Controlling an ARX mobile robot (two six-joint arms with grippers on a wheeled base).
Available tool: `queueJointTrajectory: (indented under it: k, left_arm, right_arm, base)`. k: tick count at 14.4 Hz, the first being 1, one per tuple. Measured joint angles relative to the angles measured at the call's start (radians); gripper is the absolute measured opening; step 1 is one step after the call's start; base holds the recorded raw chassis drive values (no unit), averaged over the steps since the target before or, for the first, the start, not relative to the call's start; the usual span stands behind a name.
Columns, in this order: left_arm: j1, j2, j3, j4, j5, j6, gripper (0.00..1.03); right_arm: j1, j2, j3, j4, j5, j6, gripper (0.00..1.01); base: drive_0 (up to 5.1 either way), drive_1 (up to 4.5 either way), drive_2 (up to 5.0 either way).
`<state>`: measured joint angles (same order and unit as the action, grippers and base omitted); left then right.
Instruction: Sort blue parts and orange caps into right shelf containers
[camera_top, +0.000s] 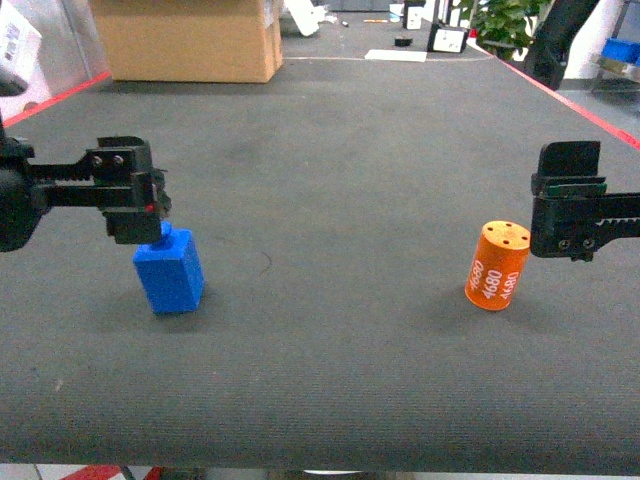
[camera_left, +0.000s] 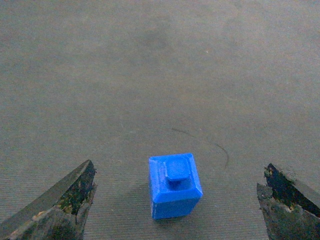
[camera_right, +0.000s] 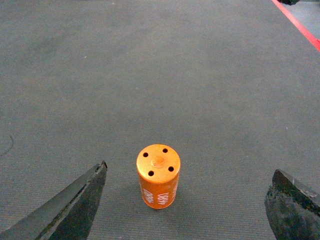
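A blue part (camera_top: 170, 270) stands on the dark mat at the left, a blocky piece with a small knob on top (camera_left: 175, 187). My left gripper (camera_top: 138, 200) hangs open just above and behind it; in the left wrist view the part sits between the wide-apart fingers (camera_left: 75, 192), touching neither. At the right an orange cap (camera_top: 497, 265) stands upright, a short cylinder with white "4680" print and holes in its top (camera_right: 158, 175). My right gripper (camera_top: 565, 215) is open just to its right. In the right wrist view the cap lies nearer the left finger (camera_right: 85, 195). A blue container (camera_top: 622, 48) on a steel shelf shows at the far right edge.
A cardboard box (camera_top: 190, 40) stands at the table's far left. Red tape lines (camera_top: 570, 100) run along both side edges of the mat. A dark figure (camera_top: 560, 40) and a plant (camera_top: 505, 20) are beyond the far right corner. The table's front edge is near the bottom of the head view.
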<state>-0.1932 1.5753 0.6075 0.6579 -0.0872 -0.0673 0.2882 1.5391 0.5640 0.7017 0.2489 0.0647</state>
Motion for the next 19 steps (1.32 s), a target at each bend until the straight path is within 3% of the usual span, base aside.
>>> queueJointTrajectory:
  k: [10,19]
  left_arm:
    - [-0.016,0.262,0.137,0.024,-0.001,-0.004,0.98]
    - [-0.019,0.426,0.241,0.019,-0.018,-0.004,0.98]
  right_arm:
    - [0.003,0.236,0.13,0.059,-0.035,0.075,0.98]
    - [-0.021,0.439,0.241,0.053,-0.049,0.105,0.98]
  base:
    - [0.0,0.0,0.0]
    - [0.0,0.0,0.0]
